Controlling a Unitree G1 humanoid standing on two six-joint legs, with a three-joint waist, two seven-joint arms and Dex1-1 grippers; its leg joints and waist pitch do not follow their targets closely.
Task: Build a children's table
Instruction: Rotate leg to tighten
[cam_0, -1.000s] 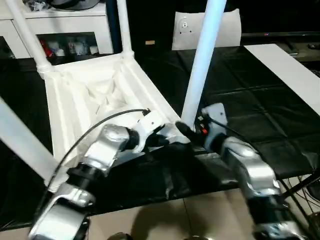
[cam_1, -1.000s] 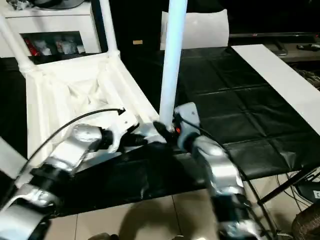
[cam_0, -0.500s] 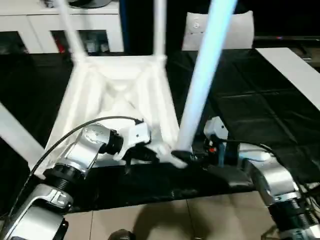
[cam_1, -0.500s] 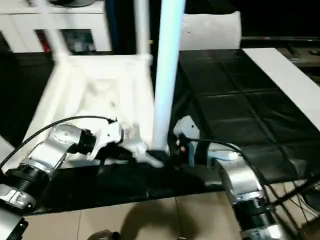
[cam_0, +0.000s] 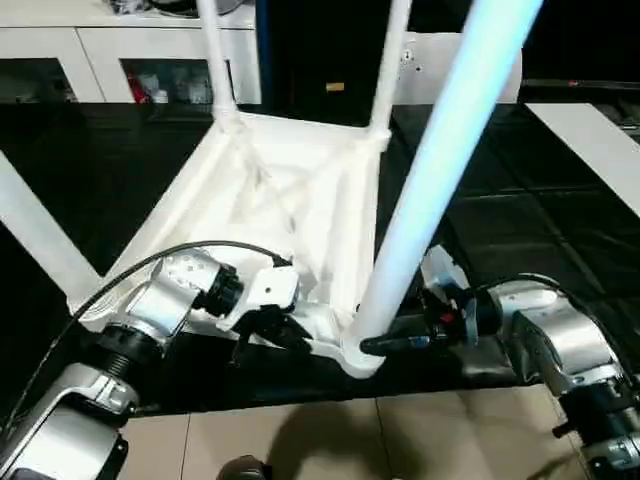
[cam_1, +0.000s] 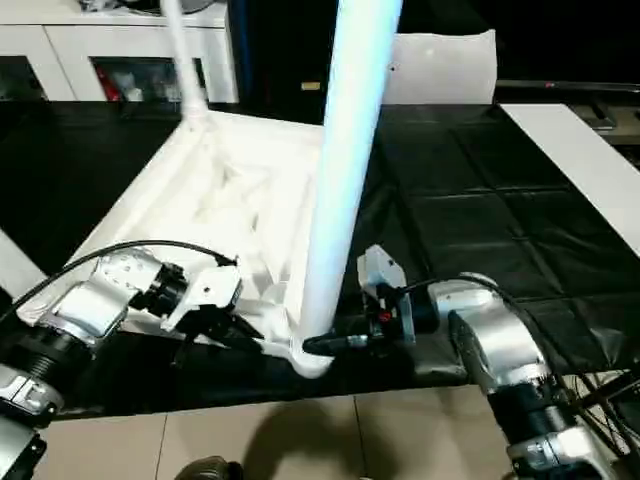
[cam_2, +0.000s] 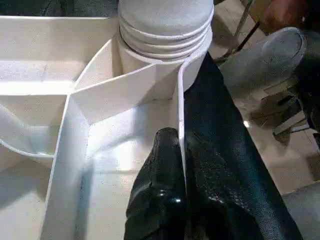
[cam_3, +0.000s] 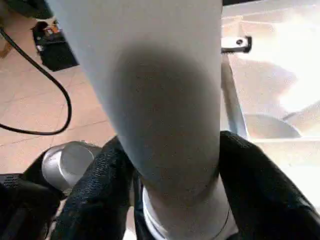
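The white plastic children's table (cam_0: 290, 200) is lying upside down on a black-covered tabletop (cam_0: 530, 240), its ribbed underside facing up and its tapered round legs rising from the corner sockets. The near leg (cam_1: 345, 190) is sitting in the corner socket (cam_2: 165, 45) nearest the robot; the left wrist view is showing its ringed base there. The left pincer (cam_2: 172, 175) is clamping the table's thin rim. The right pincer (cam_3: 165, 200) is gripping the near leg's base, one black finger on either side.

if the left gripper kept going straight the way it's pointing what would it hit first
Most likely the corner socket with the near leg screwed in, straight ahead of the left gripper, which is pinched on the tabletop wall.
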